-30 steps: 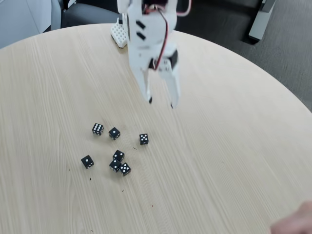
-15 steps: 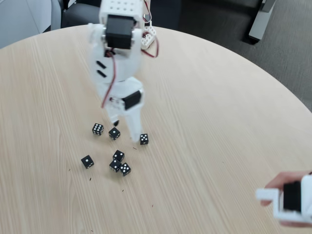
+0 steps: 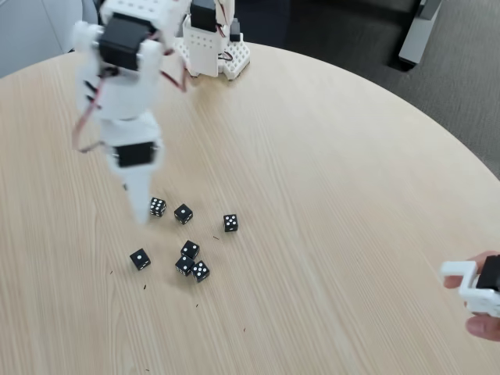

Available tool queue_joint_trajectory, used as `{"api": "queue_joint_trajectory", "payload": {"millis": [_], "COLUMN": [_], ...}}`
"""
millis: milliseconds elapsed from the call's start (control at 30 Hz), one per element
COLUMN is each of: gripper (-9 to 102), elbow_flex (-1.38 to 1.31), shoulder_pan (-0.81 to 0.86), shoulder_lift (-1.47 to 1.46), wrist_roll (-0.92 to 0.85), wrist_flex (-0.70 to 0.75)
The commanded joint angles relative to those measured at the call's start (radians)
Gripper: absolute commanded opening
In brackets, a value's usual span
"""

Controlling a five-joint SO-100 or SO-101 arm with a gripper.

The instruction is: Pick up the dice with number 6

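Fixed view: the gripper (image 3: 139, 209) hangs blurred just left of the six die (image 3: 157, 207) on the table (image 3: 336, 180), jaws too smeared to tell; six other dice (image 3: 187, 250) lie nearby

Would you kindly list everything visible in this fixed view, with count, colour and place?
Dice: seven, black with white pips, clustered left of centre; the die at the cluster's upper left seems to show six pips.
Table: one, round, pale wood grain.
Floor: dark grey, beyond the table's far edge.
White device: one, held by a person's hand at the lower right edge.
Arm base: one, white, at the table's far edge.
Gripper: one, white, blurred, tips just left of the upper-left die.
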Motion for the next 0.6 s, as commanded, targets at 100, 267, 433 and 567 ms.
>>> {"api": "queue_joint_trajectory", "payload": {"millis": [100, 267, 433, 567], "gripper": [27, 28, 27, 27], "elbow_flex": [-0.017, -0.017, -0.017, -0.017], "shoulder_pan": [0.038, 0.048, 0.048, 0.046], "shoulder_lift": [-0.028, -0.12, -0.175, -0.187], "wrist_roll": [0.124, 0.213, 0.278, 0.284], "wrist_flex": [-0.006, -0.008, -0.009, -0.011]}}
